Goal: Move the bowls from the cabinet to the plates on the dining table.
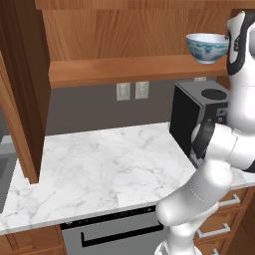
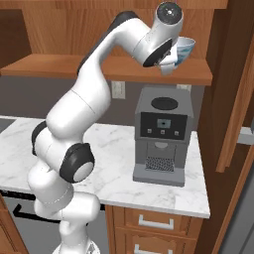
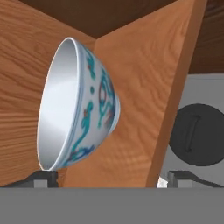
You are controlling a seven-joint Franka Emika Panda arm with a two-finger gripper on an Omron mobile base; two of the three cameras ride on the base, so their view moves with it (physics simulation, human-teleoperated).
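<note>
The two small dark fingertips of the gripper (image 3: 107,177) stand at the near edge of the hand view, spread wide apart with nothing between them; the jaws hold nothing. Just beyond them sits the white ceramic bowl with blue patterning (image 3: 81,107), turned sideways in that rolled view, its rim toward the left finger and its foot on the warm brown wooden shelf (image 3: 131,109) of the cabinet (image 1: 109,30). From the left base camera the bowl (image 1: 207,47) stands upright near the shelf's right end, close to its front edge (image 1: 129,69), with the white arm (image 1: 239,74) right beside it. From the right base camera the hand covers most of the bowl (image 2: 184,48), so whether a finger touches it is hard to say. Directly beneath the shelf stands the black and grey boxy coffee machine (image 2: 161,136), its round dark lid (image 3: 199,133) showing past the shelf edge. The white grey-veined marble counter (image 1: 99,164) spreads to the left, bare up to the brown cabinet door (image 1: 22,89).
</note>
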